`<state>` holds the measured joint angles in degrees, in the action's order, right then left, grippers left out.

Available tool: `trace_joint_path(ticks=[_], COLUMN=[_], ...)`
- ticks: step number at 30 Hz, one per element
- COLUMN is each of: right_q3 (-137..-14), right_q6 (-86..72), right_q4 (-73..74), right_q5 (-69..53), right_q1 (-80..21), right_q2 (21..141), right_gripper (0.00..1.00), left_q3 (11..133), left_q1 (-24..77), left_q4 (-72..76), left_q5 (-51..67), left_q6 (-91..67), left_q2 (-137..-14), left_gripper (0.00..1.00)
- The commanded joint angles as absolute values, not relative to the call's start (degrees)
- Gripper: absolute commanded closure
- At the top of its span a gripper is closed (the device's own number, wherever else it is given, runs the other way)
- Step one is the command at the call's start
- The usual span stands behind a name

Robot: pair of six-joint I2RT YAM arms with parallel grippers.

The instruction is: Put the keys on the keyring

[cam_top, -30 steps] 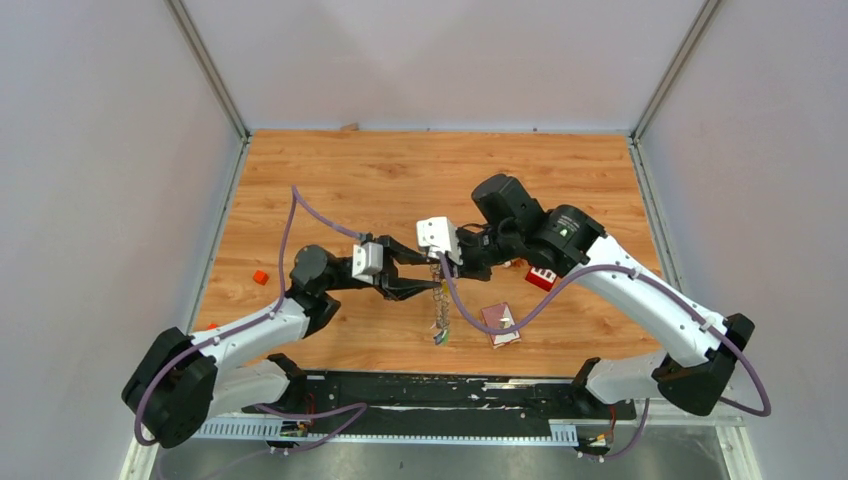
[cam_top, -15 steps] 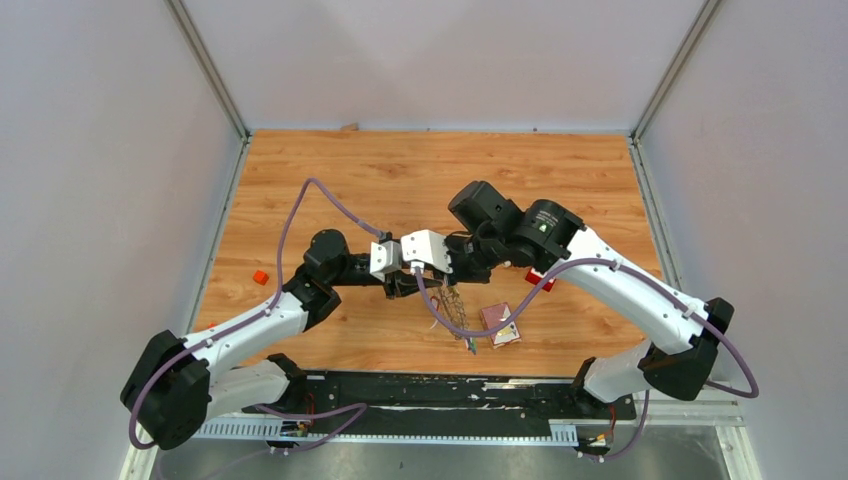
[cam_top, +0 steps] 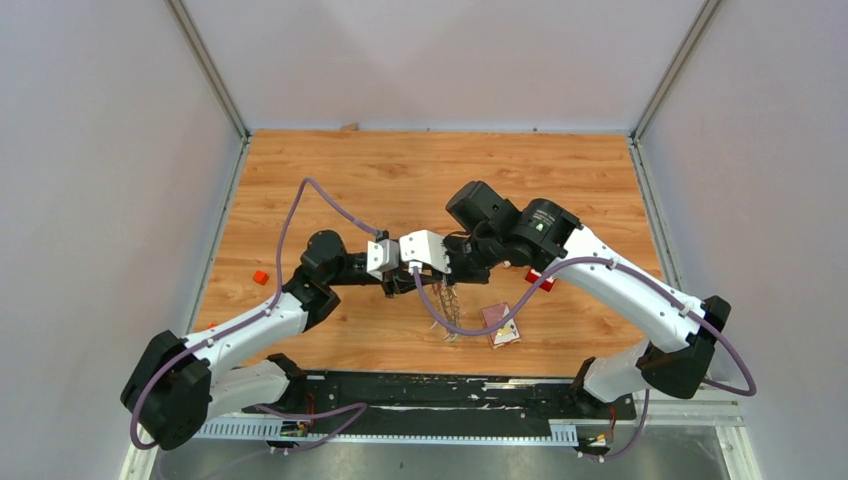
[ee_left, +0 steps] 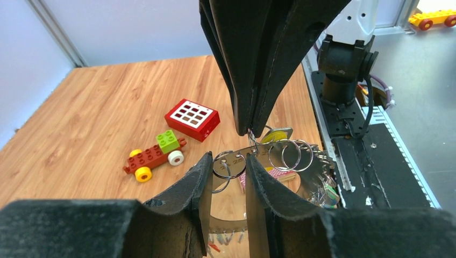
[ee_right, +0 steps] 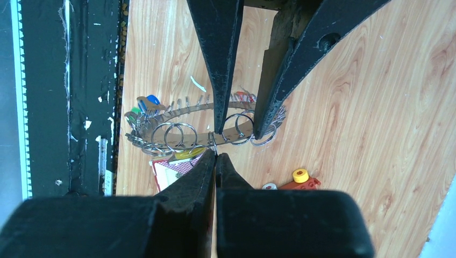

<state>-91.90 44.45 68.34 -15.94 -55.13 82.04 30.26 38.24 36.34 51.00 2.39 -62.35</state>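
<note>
status: mid-task, both arms meet at frame centre in the top view. the right claw (ee_right: 215, 155) is closed tight on the keyring (cam_top: 450, 312), pinching it at the top edge, and the ring hangs down from there toward the lower centre of the top view. it looks lifted, but i can't tell if the bottom touches the table.

done so far, my read: a yellow key (ee_left: 277, 134) sits right by the right claw tips, and a blue key (ee_right: 152, 99) and some red tags (ee_right: 244, 97) show along the ring's edge at left and centre of the right wrist view. all look hung on the ring already. i can't spot a loose key in any of the 3 views, though a small one could be hidden under the arms.

left to do: unclear, possibly just seating 1 more loop.

the left claw (ee_left: 228, 157) is part open, with 1 jaw on each side of a small ring (ee_left: 226, 164) at lower centre of the left wrist view, just below the right claw tips. can't tell if the pads bite it yet.

red block (ee_left: 192, 119) and toy car (ee_left: 155, 156) lie left of centre there, well apart from the ring. a card (cam_top: 500, 324) lies just right of the hanging ring.
</note>
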Motion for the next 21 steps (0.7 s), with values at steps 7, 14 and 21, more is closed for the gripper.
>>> trace_joint_path(ticks=[7,14,21], right_q3=[-94.2,-94.0,-93.0], right_q6=[44.2,44.9,44.9], right_q4=[65.2,65.4,64.4], right_q5=[-14.3,-12.3,-11.6], right_q1=[-55.5,-55.4,-55.5], right_q2=[82.3,81.8,81.6], right_gripper=[1.00,1.00,1.00], left_q3=[28.8,27.8,27.6], left_q1=[38.3,37.9,37.9], left_q4=[41.2,41.4,45.0], left_q5=[52.7,52.4,55.2], left_q6=[0.5,2.8,0.4], left_q2=[-61.4,-60.5,-60.6], left_gripper=[0.65,0.58,0.59])
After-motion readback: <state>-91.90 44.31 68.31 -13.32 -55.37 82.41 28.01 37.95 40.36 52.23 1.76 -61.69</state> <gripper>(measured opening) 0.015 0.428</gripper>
